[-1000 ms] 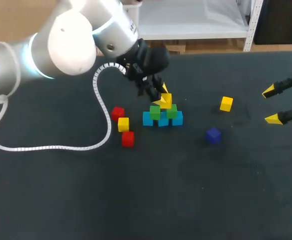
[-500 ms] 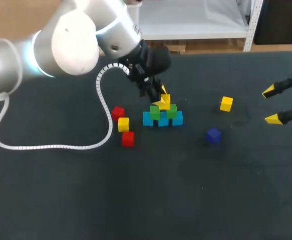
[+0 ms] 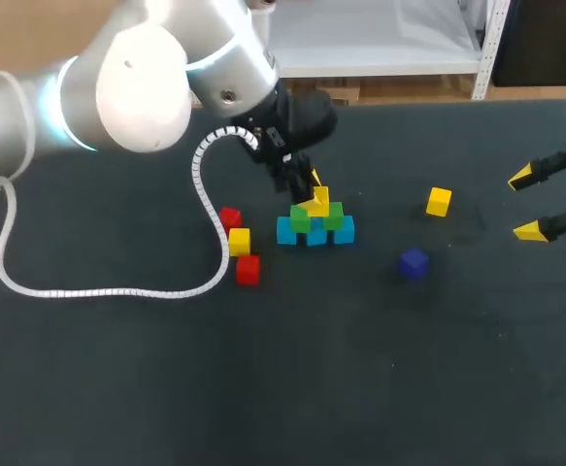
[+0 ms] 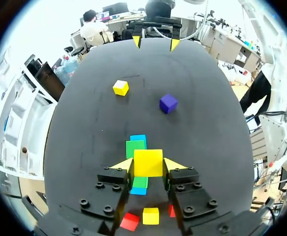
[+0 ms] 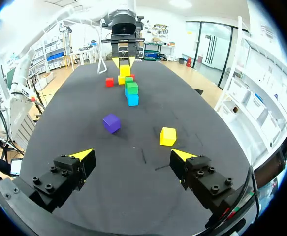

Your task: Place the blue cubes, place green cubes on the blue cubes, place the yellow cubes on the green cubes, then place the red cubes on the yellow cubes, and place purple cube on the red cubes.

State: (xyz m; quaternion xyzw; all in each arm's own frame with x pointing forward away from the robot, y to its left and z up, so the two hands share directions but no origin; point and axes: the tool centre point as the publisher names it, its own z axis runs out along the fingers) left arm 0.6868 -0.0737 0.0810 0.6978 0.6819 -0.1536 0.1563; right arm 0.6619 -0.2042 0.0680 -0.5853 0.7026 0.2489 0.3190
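While left tool (image 4: 148, 165) pinches yellow cube (image 4: 148, 161) above green cubes (image 4: 135, 148), right tool (image 5: 132, 155) spread.

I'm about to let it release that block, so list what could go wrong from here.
1. The left hand is shut on the small yellow cube over two green cubes on a blue cube row. Released off-centre, it could tip off.
2. Its fingers hang close to the green cubes, so opening might nudge the stack.
3. The white coiled cable lies beside the loose red cube and could drag it.
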